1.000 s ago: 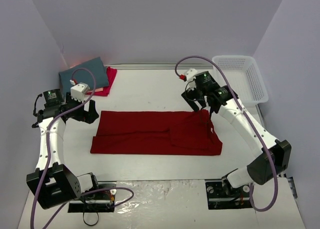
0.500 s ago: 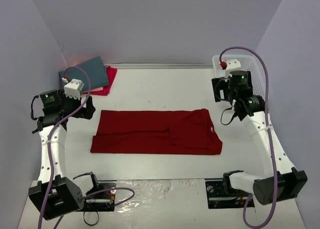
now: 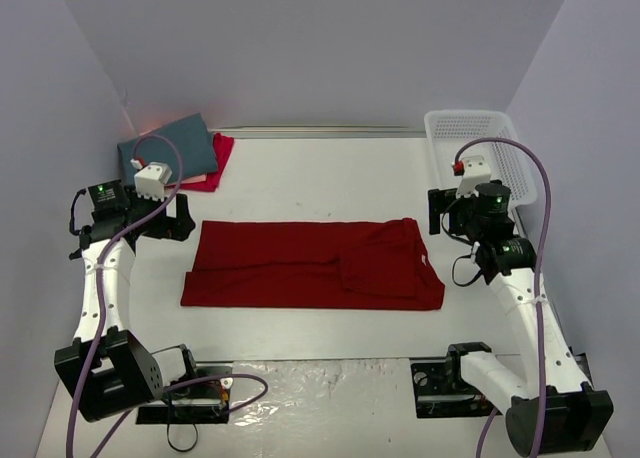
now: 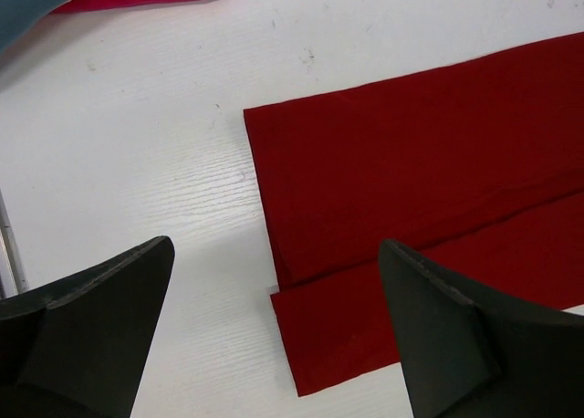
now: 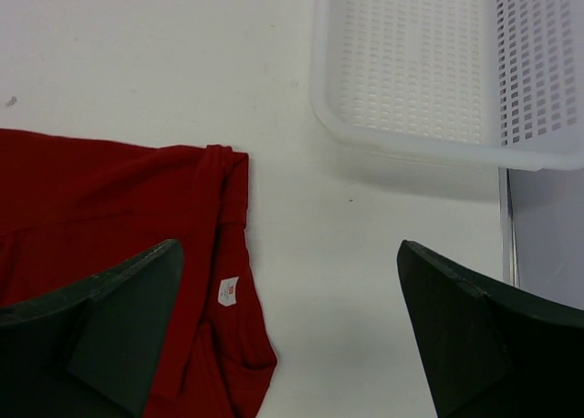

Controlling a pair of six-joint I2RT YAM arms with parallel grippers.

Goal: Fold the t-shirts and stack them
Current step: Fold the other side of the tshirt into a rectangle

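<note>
A deep red t-shirt (image 3: 310, 265) lies folded into a long band across the middle of the table, collar end to the right. My left gripper (image 3: 176, 218) hovers open just off its left end, and in the left wrist view that gripper (image 4: 276, 245) stands over the edge of the red cloth (image 4: 429, 153). My right gripper (image 3: 441, 212) hangs open just right of the collar end. In the right wrist view it (image 5: 290, 245) holds nothing, beside the red shirt (image 5: 109, 190) and its white label (image 5: 228, 291). A slate-teal t-shirt (image 3: 170, 148) lies folded on a pinkish-red one (image 3: 216, 163) at the back left.
A white mesh basket (image 3: 520, 173) stands at the back right corner, close behind the right gripper, and its rim (image 5: 411, 149) shows in the right wrist view. Grey walls close in the table on three sides. Both arm bases sit at the near edge.
The right arm has left the shirt's collar corner, swung right toward the basket, then come nearer. The left gripper has drawn slightly left and opened a little wider. The red shirt has not moved.
</note>
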